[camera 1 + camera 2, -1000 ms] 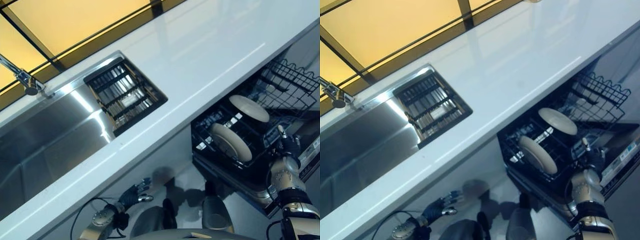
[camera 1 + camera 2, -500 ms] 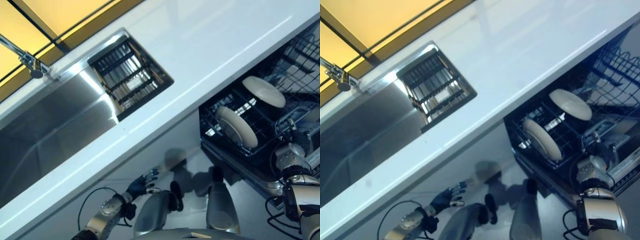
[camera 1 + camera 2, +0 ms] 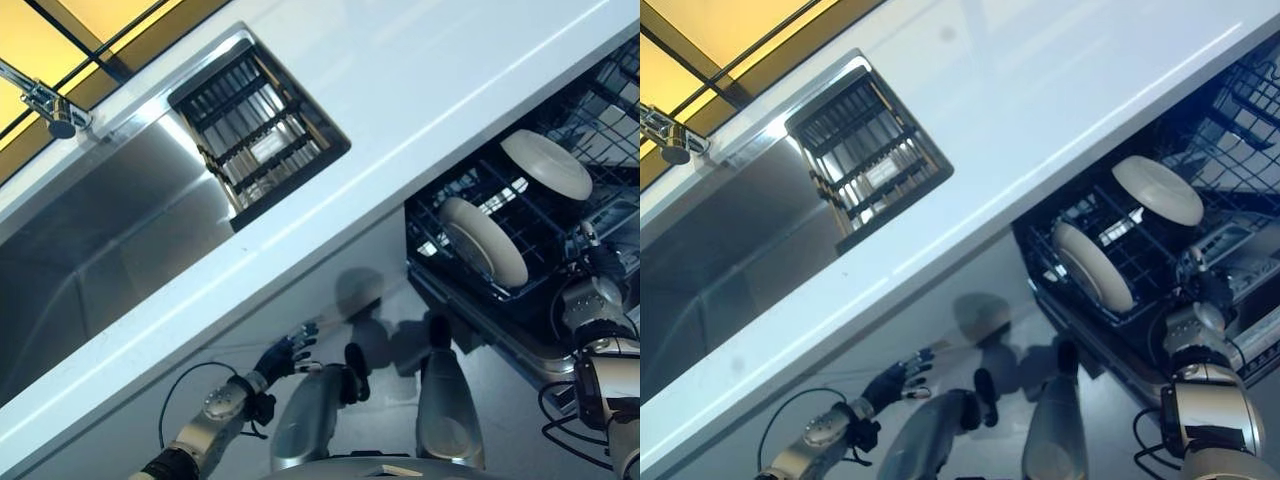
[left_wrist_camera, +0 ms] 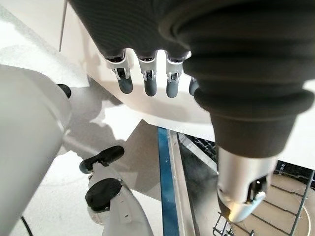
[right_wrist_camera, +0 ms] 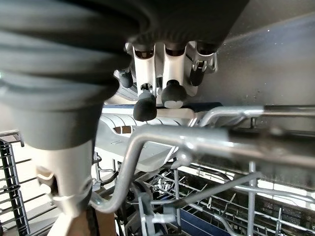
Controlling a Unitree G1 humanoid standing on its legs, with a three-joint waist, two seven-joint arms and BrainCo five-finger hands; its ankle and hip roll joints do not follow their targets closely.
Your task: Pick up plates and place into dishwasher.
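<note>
Nearest, low on the left, the left hand (image 3: 283, 355) hangs below the counter edge with its fingers (image 4: 145, 78) straight and loose, holding nothing. To the right, the right hand (image 3: 598, 268) sits at the near right corner of the dishwasher rack (image 3: 455, 205); in its wrist view the fingertips (image 5: 145, 105) curl down just above a metal bar of the rack (image 5: 206, 140), and they seem not to close round it, though the view is too close to be sure. In the rack stand two cream plates, both tilted on edge between the wires: the near plate (image 3: 483, 241) toward the left, the far plate (image 3: 546, 164) a little beyond and to the right, apart from each other. Farther off, the white countertop (image 3: 420, 70) runs across, with the steel sink (image 3: 110, 250) at far left, a dark slatted drain rack (image 3: 258, 135) at its right end and the tap (image 3: 45, 105) beyond.
</note>
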